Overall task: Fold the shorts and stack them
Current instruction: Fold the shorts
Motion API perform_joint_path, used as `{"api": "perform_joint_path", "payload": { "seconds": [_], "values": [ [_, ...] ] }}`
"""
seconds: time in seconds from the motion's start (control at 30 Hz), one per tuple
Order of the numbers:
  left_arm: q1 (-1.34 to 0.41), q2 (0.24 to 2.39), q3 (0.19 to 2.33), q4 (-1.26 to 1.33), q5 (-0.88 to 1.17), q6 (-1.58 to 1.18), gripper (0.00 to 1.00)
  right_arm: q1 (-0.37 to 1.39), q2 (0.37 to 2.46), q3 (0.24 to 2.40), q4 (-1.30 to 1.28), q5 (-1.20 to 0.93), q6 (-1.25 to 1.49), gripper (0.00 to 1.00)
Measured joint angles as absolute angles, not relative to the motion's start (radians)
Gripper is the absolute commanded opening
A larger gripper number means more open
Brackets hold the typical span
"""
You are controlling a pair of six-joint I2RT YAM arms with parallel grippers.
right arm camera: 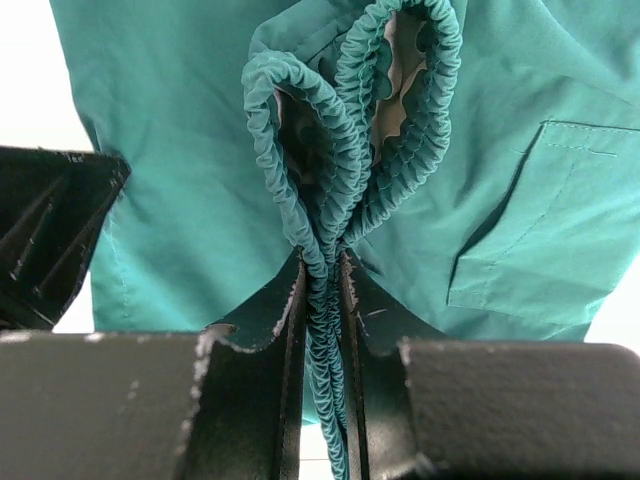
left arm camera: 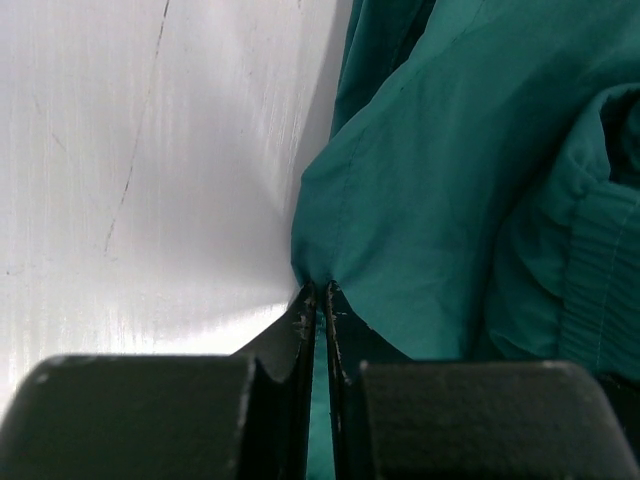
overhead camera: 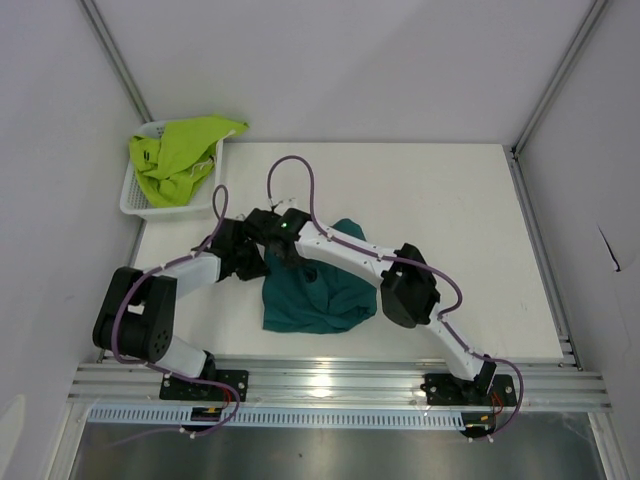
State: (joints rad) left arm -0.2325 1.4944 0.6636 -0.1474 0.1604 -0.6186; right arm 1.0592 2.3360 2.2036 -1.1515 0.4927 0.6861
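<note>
Teal shorts (overhead camera: 315, 292) are seen bunched on the table (overhead camera: 460, 200), near its front edge, between both arms. Left gripper (left arm camera: 318, 290) is nearly closed, with the shorts' edge pinched. Right gripper (right arm camera: 323, 265) is clamped on the gathered waistband (right arm camera: 400, 110). Lime shorts (overhead camera: 185, 150) are draped over the white basket (overhead camera: 133, 197), far left.

Teal shorts (right arm camera: 180, 200): matt cloth, waistband (right arm camera: 300, 130) ruched. Table (left arm camera: 150, 200): smooth, glossy white, scratched. Ten o'clock basket (overhead camera: 135, 205): plastic mesh.

A robotics lab cell: white table (overhead camera: 450, 200) boxed by plain white panels (overhead camera: 350, 60), aluminium-profile rail (overhead camera: 340, 380) along its near edge.
</note>
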Motion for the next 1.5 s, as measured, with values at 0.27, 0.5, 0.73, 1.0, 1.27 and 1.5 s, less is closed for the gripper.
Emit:
{"api": "perform_joint_path", "payload": {
  "seconds": [0.27,0.5,0.73,1.0,1.27,1.5],
  "values": [
    [-0.233,1.455,0.621,-0.134,0.160,-0.620,0.08,1.060,2.337,2.198,-1.083,0.481,0.723,0.42],
    [-0.233,1.455,0.621,-0.133,0.161,-0.620,0.07,1.065,2.190,1.937,-0.847,0.422,0.717,0.61],
    [-0.233,1.452,0.620,-0.136,0.160,-0.620,0.07,1.051,1.883,1.599,-0.550,0.329,0.709,0.45],
    [-0.233,1.418,0.617,-0.176,0.157,-0.620,0.08,0.930,1.735,1.369,-0.273,0.175,0.728,0.58],
    [-0.233,1.292,0.617,-0.255,0.134,-0.624,0.20,0.910,1.835,1.381,-0.231,0.125,0.688,0.79],
    [-0.223,1.203,0.617,-0.290,0.135,-0.630,0.25,0.911,1.937,1.438,-0.231,0.124,0.643,0.79]
  ]
}}
